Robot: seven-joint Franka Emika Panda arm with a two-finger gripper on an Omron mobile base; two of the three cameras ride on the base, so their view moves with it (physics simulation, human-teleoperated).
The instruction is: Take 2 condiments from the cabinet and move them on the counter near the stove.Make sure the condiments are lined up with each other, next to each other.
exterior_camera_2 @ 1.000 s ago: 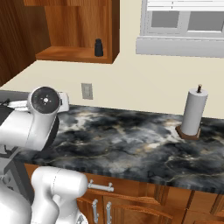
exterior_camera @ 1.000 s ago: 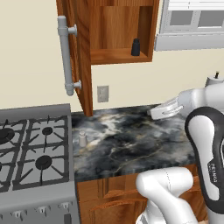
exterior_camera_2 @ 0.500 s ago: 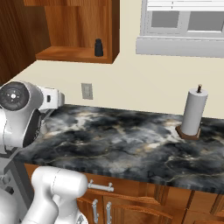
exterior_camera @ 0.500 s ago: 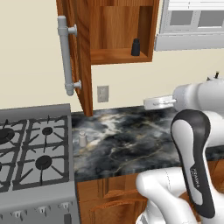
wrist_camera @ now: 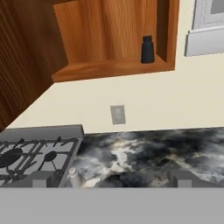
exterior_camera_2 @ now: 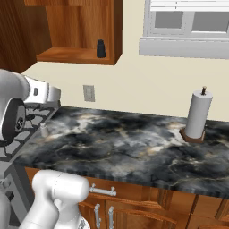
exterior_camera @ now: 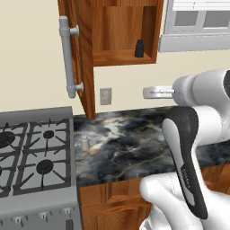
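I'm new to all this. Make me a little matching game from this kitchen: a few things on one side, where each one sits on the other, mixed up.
Things:
1. black shaker
2. light grey shaker
3. paper-towel roll
4. wall socket

Places:
a. on the counter beside the stove
b. on the wall under the cabinet
c. on the cabinet shelf
d. far end of the counter

Pairs: 1-c, 2-a, 3-d, 4-b

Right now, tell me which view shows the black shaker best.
The hand view: the black shaker appears largest there, upright at the right end of the cabinet shelf. Both base views show it smaller, still unobstructed, in the same shelf corner.
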